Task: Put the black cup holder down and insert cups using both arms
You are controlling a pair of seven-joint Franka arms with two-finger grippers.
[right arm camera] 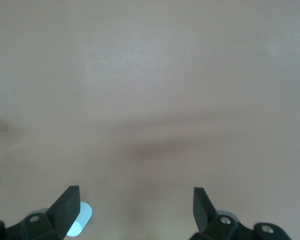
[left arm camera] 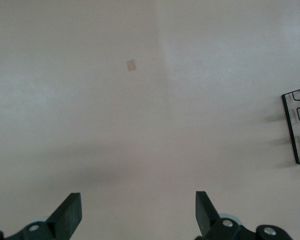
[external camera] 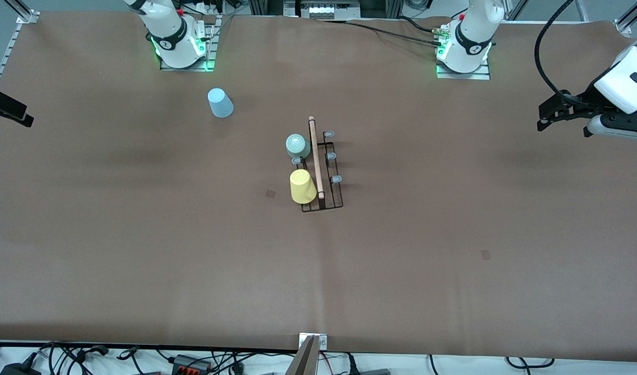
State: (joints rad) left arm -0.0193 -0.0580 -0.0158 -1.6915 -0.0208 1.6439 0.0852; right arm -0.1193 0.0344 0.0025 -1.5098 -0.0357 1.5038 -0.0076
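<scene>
The black cup holder (external camera: pixel 335 200) stands mid-table with its wooden rod (external camera: pixel 316 156) on top. A mint green cup (external camera: pixel 297 145) and a yellow cup (external camera: pixel 302 186) hang on pegs on its side toward the right arm's end. The light blue cup (external camera: pixel 220 102) sits on the table near the right arm's base; it also shows in the right wrist view (right arm camera: pixel 79 220). My left gripper (external camera: pixel 543 121) (left arm camera: pixel 137 202) hangs open and empty over the left arm's end of the table. My right gripper (external camera: pixel 16 112) (right arm camera: pixel 135 197) is open and empty over the right arm's end.
Three grey-tipped pegs (external camera: pixel 330 156) on the holder's side toward the left arm's end are bare. A corner of the holder (left arm camera: pixel 297 127) shows in the left wrist view. Small tape patches (external camera: pixel 271 193) (external camera: pixel 485 254) lie on the brown table cover.
</scene>
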